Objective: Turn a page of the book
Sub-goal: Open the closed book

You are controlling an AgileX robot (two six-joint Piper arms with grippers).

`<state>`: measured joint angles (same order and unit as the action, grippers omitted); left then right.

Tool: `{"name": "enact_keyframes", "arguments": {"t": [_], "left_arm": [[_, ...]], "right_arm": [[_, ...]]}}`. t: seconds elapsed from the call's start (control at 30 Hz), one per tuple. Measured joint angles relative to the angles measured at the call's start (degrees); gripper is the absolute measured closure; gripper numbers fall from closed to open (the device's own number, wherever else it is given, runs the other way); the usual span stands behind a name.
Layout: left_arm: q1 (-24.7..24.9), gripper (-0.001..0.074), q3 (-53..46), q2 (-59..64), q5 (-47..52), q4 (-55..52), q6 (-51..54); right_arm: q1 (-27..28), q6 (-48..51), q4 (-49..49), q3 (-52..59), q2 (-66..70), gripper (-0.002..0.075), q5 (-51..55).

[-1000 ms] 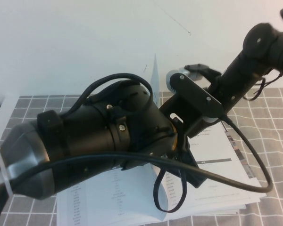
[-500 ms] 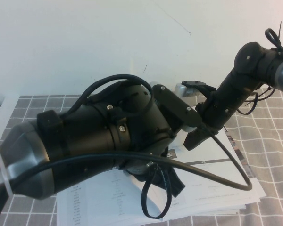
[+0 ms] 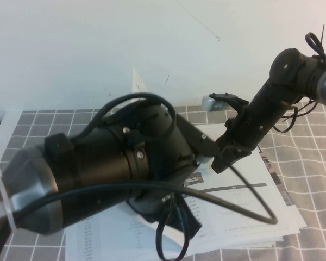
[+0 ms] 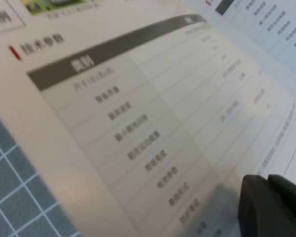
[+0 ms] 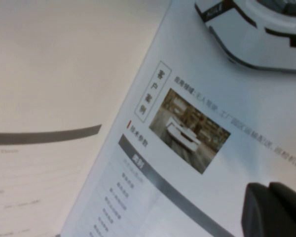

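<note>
The book (image 3: 244, 209) lies open on the grey checked tablecloth (image 3: 309, 163), near the table's front edge, largely hidden in the high view by the left arm. One page (image 5: 197, 123) is raised off the spread; its corner (image 3: 138, 81) stands up behind the left arm against the white wall (image 3: 98, 43). In the right wrist view the flat right-hand page shows a low white-and-black vehicle (image 5: 256, 34), a small photo and a dark-barred table.

The right gripper (image 5: 274, 210) is low over the flat right-hand page, its fingers clenched together on nothing.

The left gripper (image 4: 271, 205) is high up at the raised, curving page with a spec table (image 4: 138, 113); its dark fingers appear closed, with nothing grasped.
</note>
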<state>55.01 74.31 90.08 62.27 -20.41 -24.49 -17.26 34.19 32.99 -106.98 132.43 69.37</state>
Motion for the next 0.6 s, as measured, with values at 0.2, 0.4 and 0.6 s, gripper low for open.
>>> {"name": "enact_keyframes", "arguments": {"t": [0.2,0.4,0.6], "left_arm": [[-2.27,0.0739,-6.17,0.0,-2.43,2.0,-0.47],[-4.42,0.0739,-10.05,0.0,-8.91,4.77,-0.59],[-7.45,0.0739,-13.09,0.61,-13.11,5.29,-0.59]], "right_arm": [[0.0,0.0,-0.13,0.0,0.0,0.0727,-0.09],[0.0,-0.14,-0.23,0.0,0.0,0.0727,-0.09],[0.0,-0.27,-0.63,0.0,0.0,0.0727,-0.09]]}}
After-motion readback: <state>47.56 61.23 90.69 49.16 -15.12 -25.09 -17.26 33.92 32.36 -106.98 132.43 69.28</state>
